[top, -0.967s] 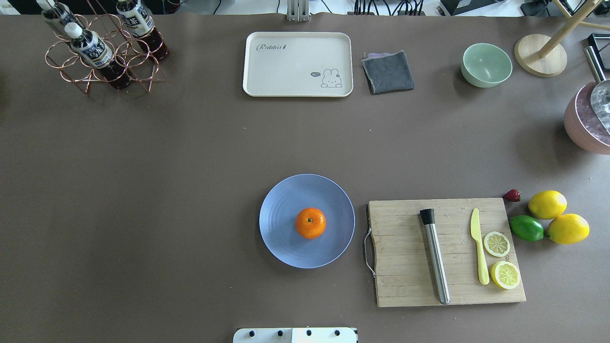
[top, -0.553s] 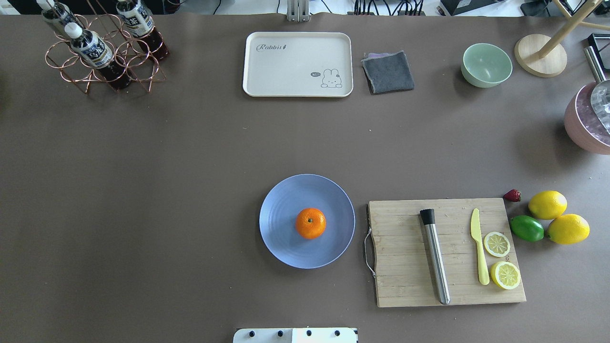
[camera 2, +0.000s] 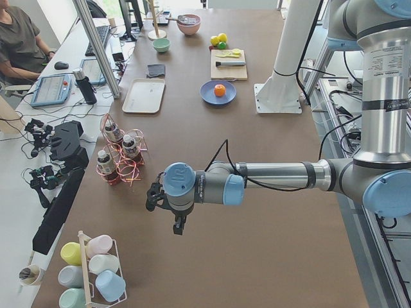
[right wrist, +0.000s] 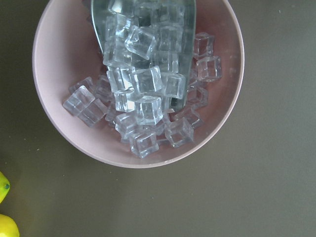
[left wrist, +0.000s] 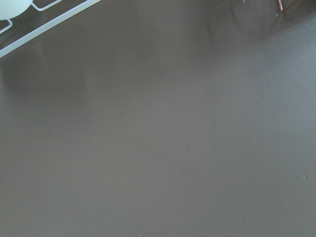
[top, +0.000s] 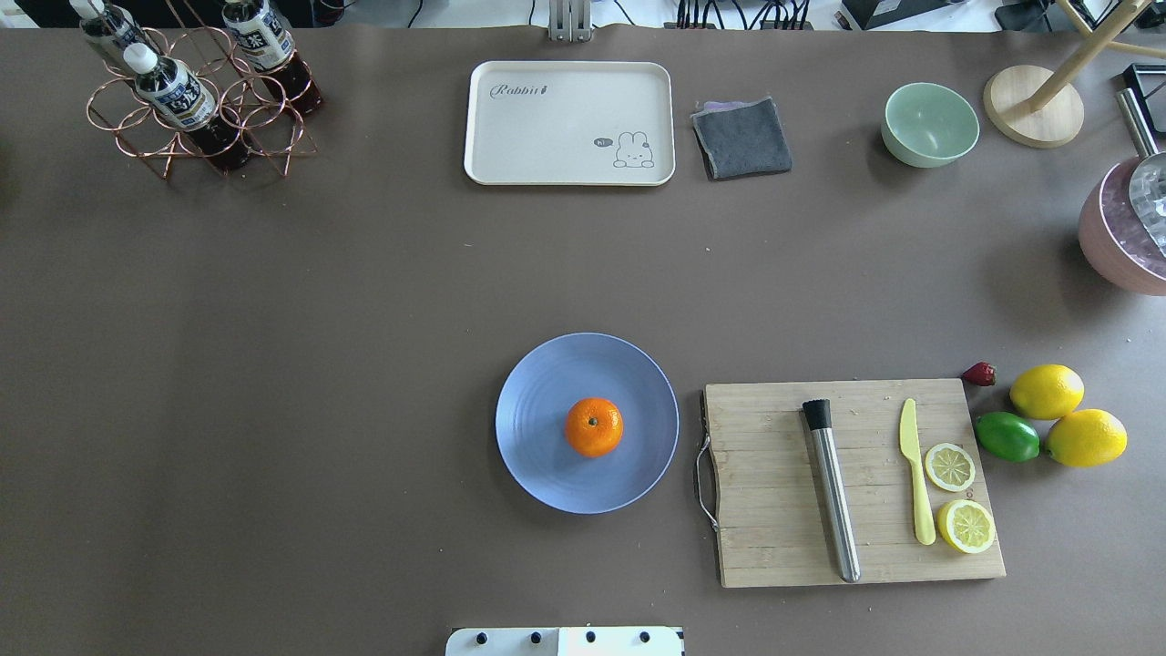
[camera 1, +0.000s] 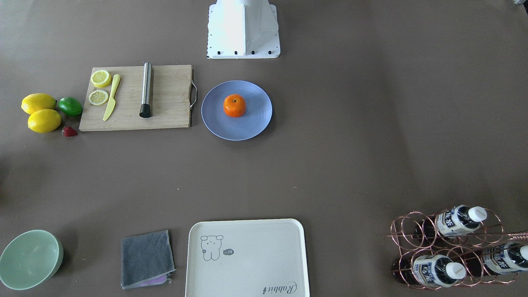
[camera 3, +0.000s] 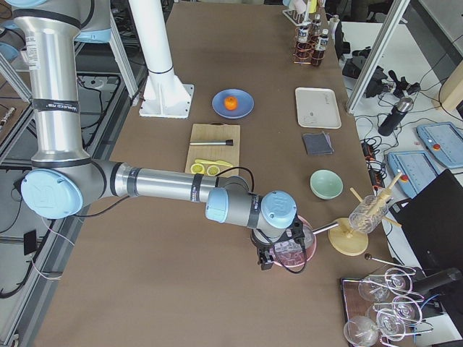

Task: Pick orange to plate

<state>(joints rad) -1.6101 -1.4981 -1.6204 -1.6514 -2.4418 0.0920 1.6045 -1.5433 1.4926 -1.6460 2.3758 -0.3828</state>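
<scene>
The orange [top: 594,426] rests in the middle of the pale blue plate [top: 545,460], stem dimple up; the front-facing view shows the same orange [camera 1: 234,105] on the plate [camera 1: 256,119]. No gripper touches either. My left gripper [camera 2: 178,225] hangs over bare table far off at the table's left end, near the bottle rack. My right gripper [camera 3: 269,259] hovers over a pink bowl of ice at the right end. Both show only in the side views, so I cannot tell whether they are open or shut.
Right of the plate lies a wooden cutting board [top: 774,547] with a steel muddler [top: 833,501], yellow knife [top: 915,474] and lemon slices. Two lemons, a lime [top: 1007,436] and a strawberry sit beyond it. Cream tray [top: 569,123], grey cloth, mint bowl [top: 929,123], bottle rack [top: 191,91] line the far edge.
</scene>
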